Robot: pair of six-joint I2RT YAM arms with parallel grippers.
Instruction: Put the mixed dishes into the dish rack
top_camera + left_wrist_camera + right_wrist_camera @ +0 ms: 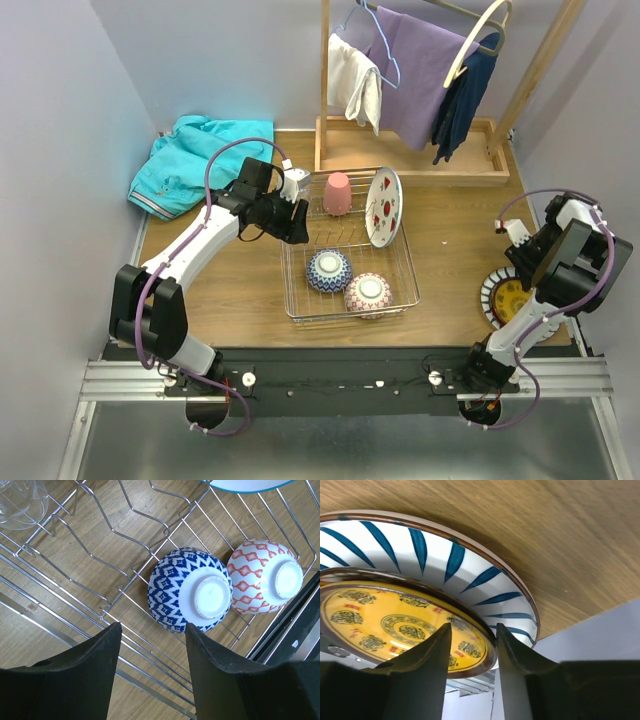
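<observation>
No text, label, brand or number is being shown legibly in any view. In the right wrist view, small red marks (438, 609), possibly characters, are being seen on the yellow plate (395, 625) between dark oval medallions (346, 616). They are being rendered too small and blurred to be read.

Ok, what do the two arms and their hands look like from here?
The left arm and right arm have white links, bulky black joints and a looping purple cable each. The left hand and right hand each have two matte black fingers tapering to blunt tips.
</observation>
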